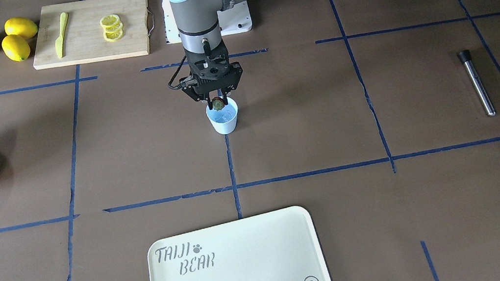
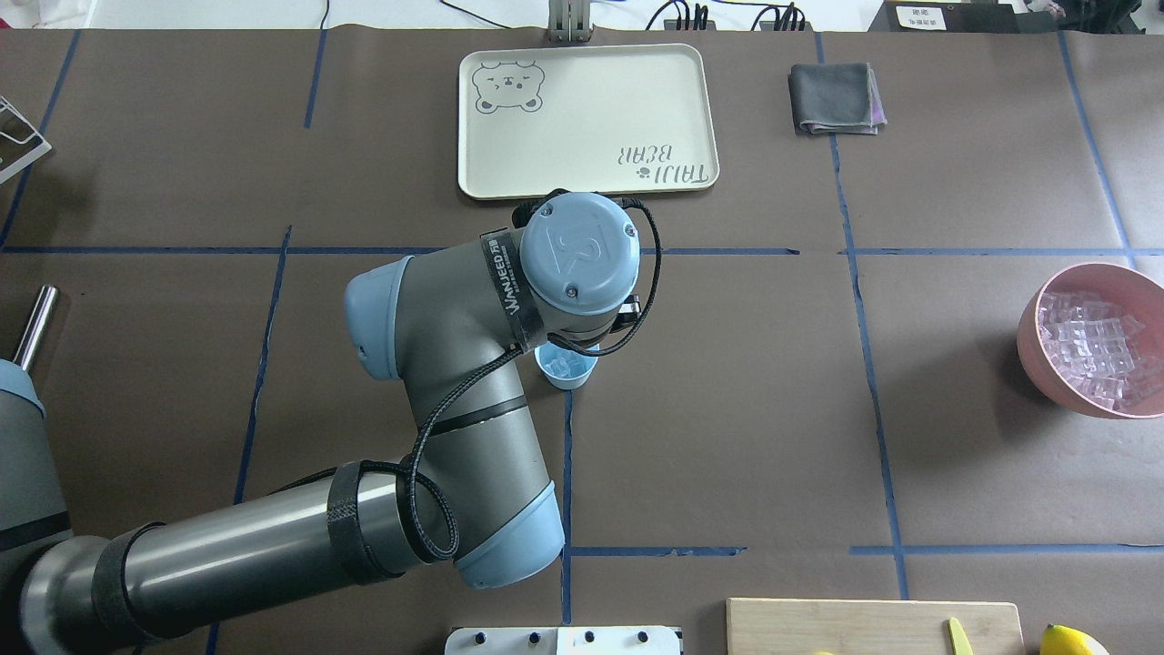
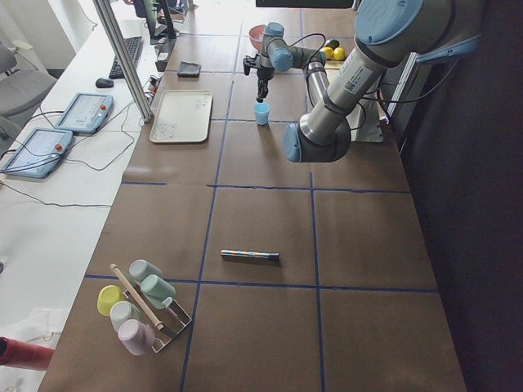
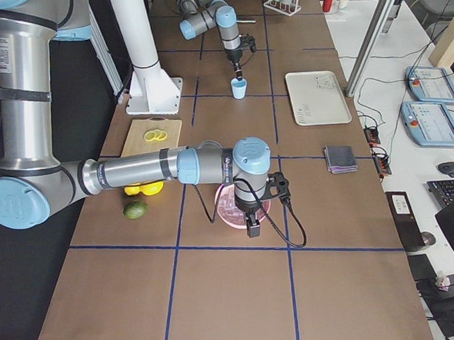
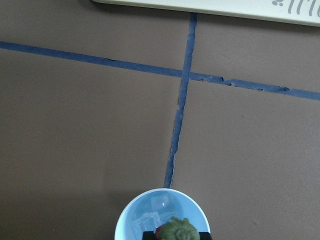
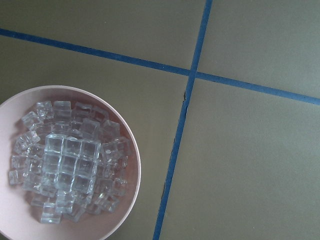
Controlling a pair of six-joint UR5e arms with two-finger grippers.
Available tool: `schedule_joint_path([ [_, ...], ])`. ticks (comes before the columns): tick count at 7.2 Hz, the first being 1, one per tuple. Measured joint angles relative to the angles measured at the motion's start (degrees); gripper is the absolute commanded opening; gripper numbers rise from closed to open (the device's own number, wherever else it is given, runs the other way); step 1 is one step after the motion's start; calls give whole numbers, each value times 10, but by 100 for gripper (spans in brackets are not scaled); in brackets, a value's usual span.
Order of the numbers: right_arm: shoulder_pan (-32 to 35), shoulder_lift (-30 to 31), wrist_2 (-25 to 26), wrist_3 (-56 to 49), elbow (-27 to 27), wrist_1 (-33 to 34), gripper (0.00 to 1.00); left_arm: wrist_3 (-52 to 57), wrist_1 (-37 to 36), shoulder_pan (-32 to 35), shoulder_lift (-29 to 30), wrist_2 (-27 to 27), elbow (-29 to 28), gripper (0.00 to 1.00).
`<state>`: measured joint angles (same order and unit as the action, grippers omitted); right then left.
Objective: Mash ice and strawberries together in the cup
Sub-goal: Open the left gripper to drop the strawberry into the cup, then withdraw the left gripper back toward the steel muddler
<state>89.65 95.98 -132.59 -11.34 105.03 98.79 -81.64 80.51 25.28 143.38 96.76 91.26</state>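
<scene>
Left gripper (image 1: 218, 99): releasing 1 strawberry (image 1: 218, 103) at the cup (image 1: 224, 121) rim, 12 o'clock in the front view.
Cup: table centre, with ice (image 5: 154, 212) inside.
Right gripper (image 4: 251, 228): above bowl (image 6: 132, 150) of ice; cannot tell how far open.

Four wide views, two downward wrist close-ups (cup (image 1: 224, 120) in five)
</scene>
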Motion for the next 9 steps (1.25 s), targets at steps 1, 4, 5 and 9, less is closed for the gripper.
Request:
schedule_joint_path([
  [1, 0, 0, 0, 0, 0, 0, 99, 3, 0, 0, -1, 0, 1, 100],
  [4, 0, 0, 0, 0, -1, 0, 99, 77, -5, 14, -44, 33, 48, 99],
  [5, 0, 0, 0, 0, -1, 0, 99, 130, -7, 45, -97, 66, 96, 100],
  [9, 0, 5, 0, 0, 3, 0, 99, 353, -2, 233, -312, 197, 229, 100],
])
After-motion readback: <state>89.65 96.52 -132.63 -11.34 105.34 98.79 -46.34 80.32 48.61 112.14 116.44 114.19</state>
